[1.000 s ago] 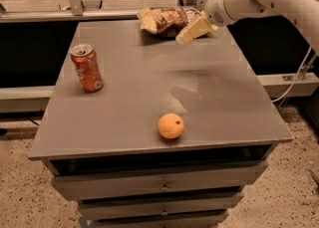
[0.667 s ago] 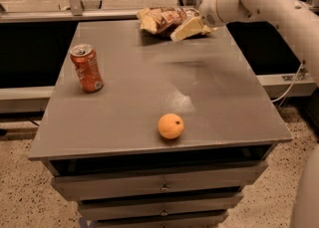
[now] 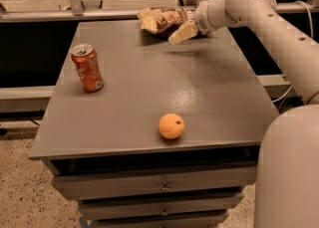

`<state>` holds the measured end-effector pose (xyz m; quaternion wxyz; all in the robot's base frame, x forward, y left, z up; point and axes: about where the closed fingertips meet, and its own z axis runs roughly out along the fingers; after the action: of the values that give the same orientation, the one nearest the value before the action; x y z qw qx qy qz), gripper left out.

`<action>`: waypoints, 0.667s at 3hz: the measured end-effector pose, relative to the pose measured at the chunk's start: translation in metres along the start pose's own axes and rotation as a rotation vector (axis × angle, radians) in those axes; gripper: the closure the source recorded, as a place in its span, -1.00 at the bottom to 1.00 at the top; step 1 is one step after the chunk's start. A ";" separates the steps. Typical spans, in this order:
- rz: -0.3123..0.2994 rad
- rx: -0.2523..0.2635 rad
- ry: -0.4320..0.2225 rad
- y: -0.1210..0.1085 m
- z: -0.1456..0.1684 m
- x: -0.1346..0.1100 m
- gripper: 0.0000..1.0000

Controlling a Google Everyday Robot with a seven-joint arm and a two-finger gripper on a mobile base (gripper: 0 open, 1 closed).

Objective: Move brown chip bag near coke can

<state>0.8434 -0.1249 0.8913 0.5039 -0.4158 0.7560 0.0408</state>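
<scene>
Grey tabletop [image 3: 199, 87] bears brown chip bag [image 3: 160, 19], tool [image 3: 182, 32] just beside

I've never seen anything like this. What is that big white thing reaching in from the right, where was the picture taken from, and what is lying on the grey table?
The white thing is a robot's right arm; the robot itself rolls about on a wheeled base. The picture looks down on the table from its near side; where the camera is mounted is not on record. At the arm's tip is the gripper, its grasping tool. It is at the far edge of the grey table, by the right end of a brown chip bag. It does not have hold of the bag. A coke can stands upright on the left, well apart from the bag. An orange lies near the front edge. Drawers sit under the tabletop.
</scene>
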 end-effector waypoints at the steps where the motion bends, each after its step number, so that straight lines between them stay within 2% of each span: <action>1: 0.015 0.016 0.006 -0.009 0.018 0.009 -0.94; 2: 0.022 0.031 -0.006 -0.017 0.030 0.010 -0.61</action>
<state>0.8750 -0.1273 0.8745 0.5122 -0.3997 0.7594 0.0358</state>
